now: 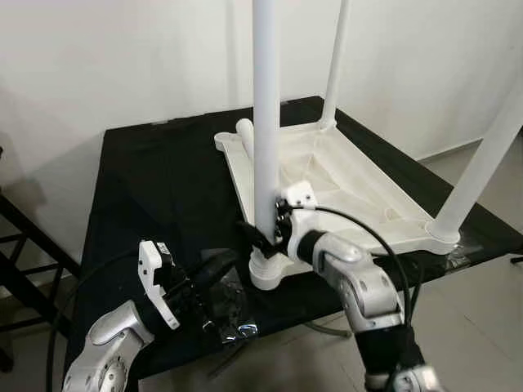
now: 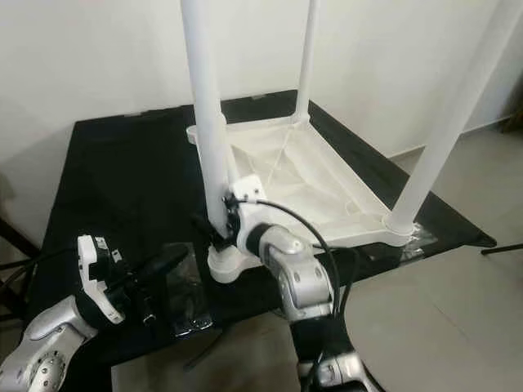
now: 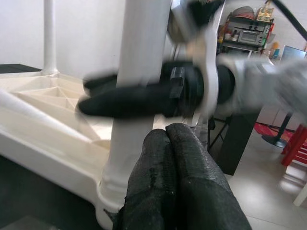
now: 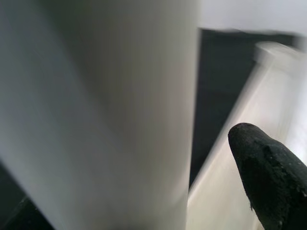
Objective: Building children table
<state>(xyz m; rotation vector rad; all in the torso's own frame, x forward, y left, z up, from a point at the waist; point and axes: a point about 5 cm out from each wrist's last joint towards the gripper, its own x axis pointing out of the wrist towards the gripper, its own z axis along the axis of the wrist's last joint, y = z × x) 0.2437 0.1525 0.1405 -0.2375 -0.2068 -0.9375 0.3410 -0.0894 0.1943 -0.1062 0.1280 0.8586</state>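
A white children's table top (image 1: 359, 184) lies upside down on a black table (image 1: 155, 180). Three white legs stand up from its corners: a near-left leg (image 1: 265, 98), a far leg (image 1: 335, 65) and a near-right leg (image 1: 482, 163). Another white tube (image 1: 245, 135) lies along the far-left edge. My right gripper (image 1: 260, 233) is open around the near-left leg just above its socket (image 1: 270, 269); one fingertip (image 4: 268, 172) shows beside the leg. My left gripper (image 1: 229, 261) hovers low beside that socket, its fingers (image 3: 168, 163) shut together and holding nothing.
A crumpled clear plastic bag (image 1: 233, 314) lies on the black table under my left gripper. A dark frame (image 1: 20, 245) stands at the left. White walls are behind, with tiled floor (image 1: 490, 318) to the right of the table's edge.
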